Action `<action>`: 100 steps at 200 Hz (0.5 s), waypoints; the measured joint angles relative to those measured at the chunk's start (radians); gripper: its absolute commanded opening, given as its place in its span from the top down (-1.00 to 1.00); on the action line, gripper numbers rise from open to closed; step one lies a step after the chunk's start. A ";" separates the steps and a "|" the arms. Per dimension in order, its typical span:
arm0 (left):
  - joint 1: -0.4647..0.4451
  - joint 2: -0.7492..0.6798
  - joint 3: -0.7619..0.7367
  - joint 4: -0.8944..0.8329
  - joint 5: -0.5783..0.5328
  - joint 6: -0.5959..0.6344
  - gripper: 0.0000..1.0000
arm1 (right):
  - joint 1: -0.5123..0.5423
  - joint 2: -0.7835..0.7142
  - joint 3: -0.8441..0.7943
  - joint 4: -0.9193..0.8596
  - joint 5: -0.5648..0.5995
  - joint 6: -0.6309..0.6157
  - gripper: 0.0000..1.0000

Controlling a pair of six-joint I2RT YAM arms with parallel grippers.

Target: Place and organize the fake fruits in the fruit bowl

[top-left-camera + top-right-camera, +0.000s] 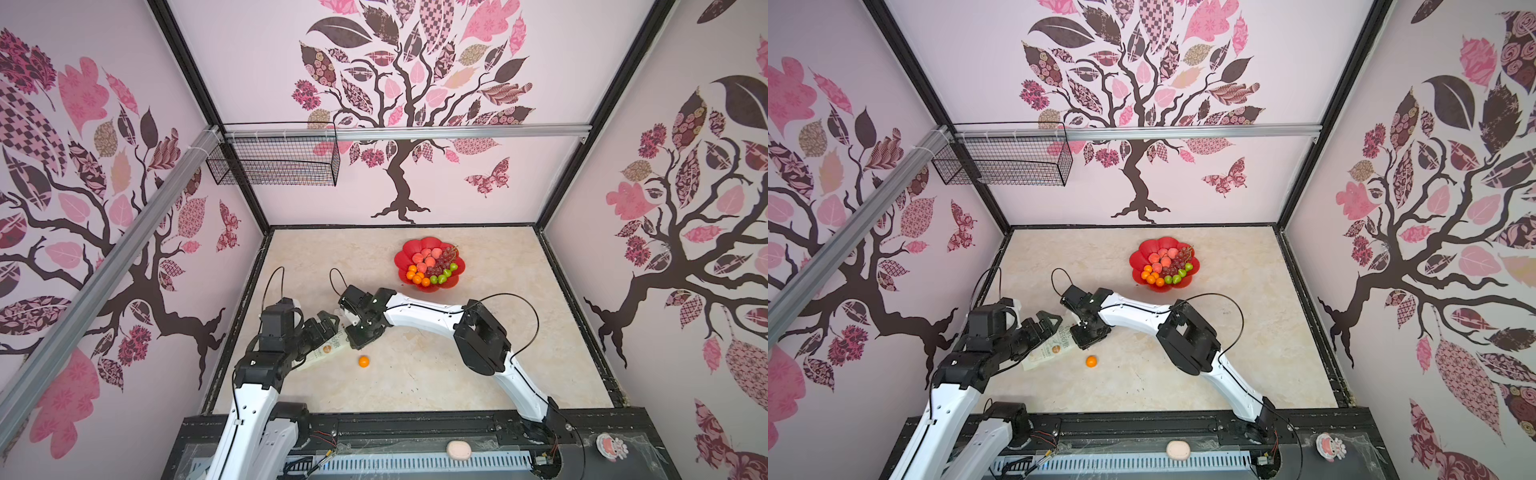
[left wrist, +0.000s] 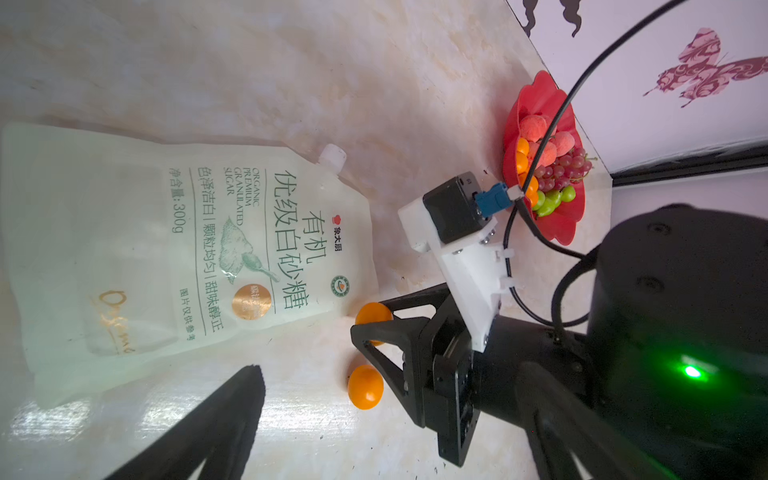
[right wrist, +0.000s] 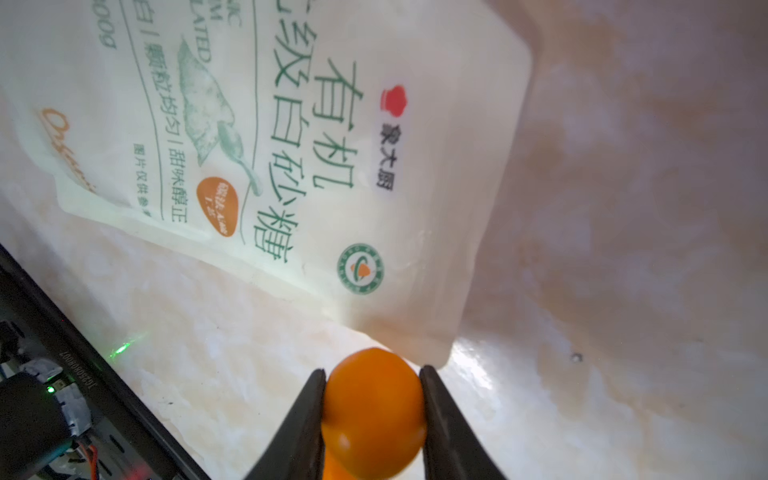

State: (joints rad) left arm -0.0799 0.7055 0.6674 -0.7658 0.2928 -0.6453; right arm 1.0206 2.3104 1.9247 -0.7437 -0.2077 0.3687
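The right gripper (image 3: 372,376) is closed partway on an orange (image 3: 374,411), with one jaw on each side at its widest part, a hold that should keep the slick ball from squirting out. It sits near left, just beside a corner of the pouch (image 2: 166,257) and low over the table (image 1: 415,374); I cannot tell whether it is lifted. A second orange (image 1: 363,361) lies loose just nearer. The bowl (image 1: 409,249) stands far right, sorted by kind, with its oranges (image 1: 417,277) at the near-left edge, likely where this one belongs. The left gripper (image 1: 332,323) hovers over the pouch. It is wide open.
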 measured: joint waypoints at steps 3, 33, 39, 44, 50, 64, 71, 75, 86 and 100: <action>-0.001 0.006 0.005 0.003 0.002 0.006 -0.97 | -0.005 -0.002 -0.003 0.000 0.000 0.002 0.27; -0.033 0.071 0.038 0.057 0.016 0.048 -0.96 | -0.062 -0.067 -0.062 0.009 -0.003 0.013 0.27; -0.043 0.086 0.038 0.071 0.017 0.051 -0.97 | -0.075 -0.086 -0.076 0.013 -0.003 0.015 0.27; -0.053 0.100 0.039 0.082 0.019 0.053 -0.97 | -0.087 -0.103 -0.089 0.014 -0.001 0.016 0.27; -0.067 0.120 0.039 0.095 0.020 0.055 -0.97 | -0.099 -0.123 -0.101 0.015 0.002 0.017 0.27; -0.097 0.167 0.047 0.122 0.024 0.058 -0.97 | -0.130 -0.165 -0.126 0.022 0.005 0.019 0.27; -0.109 0.192 0.052 0.138 0.026 0.059 -0.97 | -0.143 -0.184 -0.138 0.029 0.006 0.020 0.27; -0.116 0.206 0.056 0.147 0.027 0.060 -0.97 | -0.152 -0.196 -0.148 0.034 0.006 0.020 0.27; -0.137 0.241 0.070 0.167 0.027 0.061 -0.97 | -0.176 -0.223 -0.174 0.042 0.010 0.020 0.27; -0.161 0.284 0.089 0.201 0.029 0.061 -0.97 | -0.206 -0.244 -0.201 0.048 0.014 0.021 0.27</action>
State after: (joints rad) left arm -0.2413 0.9894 0.7567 -0.5644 0.3214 -0.5842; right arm 0.8143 2.0666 1.7233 -0.6960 -0.1940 0.3893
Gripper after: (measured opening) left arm 0.985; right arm 0.368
